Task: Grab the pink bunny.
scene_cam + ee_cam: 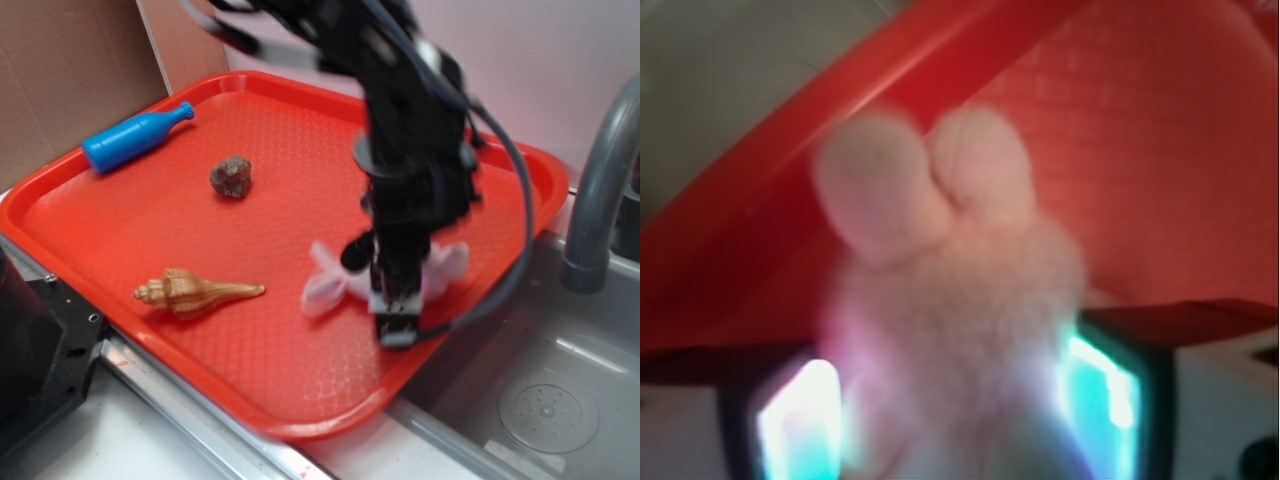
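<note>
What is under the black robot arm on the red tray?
The pink bunny lies on the tray there, between the gripper fingers. Its ends stick out on both sides of the arm; its middle is covered. The wrist view shows two rounded plush lobes, blurred.

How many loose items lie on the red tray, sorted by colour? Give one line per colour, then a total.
Blue: 1, the toy bottle
Brown-grey: 1, the rock
Tan: 1, the seashell
Pink: 1, the pink bunny
Total: 4
</note>
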Motion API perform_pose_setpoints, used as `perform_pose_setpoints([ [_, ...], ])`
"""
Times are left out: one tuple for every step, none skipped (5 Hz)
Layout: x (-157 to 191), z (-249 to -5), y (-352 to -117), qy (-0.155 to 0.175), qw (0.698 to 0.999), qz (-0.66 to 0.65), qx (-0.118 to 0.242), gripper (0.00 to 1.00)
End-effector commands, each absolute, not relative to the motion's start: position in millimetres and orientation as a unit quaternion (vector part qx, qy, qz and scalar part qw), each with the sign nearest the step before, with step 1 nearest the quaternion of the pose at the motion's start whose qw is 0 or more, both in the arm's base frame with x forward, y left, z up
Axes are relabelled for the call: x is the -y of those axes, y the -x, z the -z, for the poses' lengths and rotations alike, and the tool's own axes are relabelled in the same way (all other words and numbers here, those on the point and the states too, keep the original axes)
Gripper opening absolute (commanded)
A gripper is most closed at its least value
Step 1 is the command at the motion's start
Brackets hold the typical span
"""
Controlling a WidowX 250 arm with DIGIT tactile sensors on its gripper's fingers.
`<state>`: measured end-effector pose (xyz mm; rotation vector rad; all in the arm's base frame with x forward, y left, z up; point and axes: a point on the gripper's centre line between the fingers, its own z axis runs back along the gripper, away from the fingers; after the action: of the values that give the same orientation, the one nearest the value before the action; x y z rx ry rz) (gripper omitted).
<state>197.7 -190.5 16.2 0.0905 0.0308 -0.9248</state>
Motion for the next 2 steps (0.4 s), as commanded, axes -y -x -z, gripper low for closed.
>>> perform_pose_setpoints([
  [195,-19,-154,-0.041,0.918,0.394,-0.022,0.0],
  [151,-66,-206,-0.05,0.953,0.298,0.008,0.0],
])
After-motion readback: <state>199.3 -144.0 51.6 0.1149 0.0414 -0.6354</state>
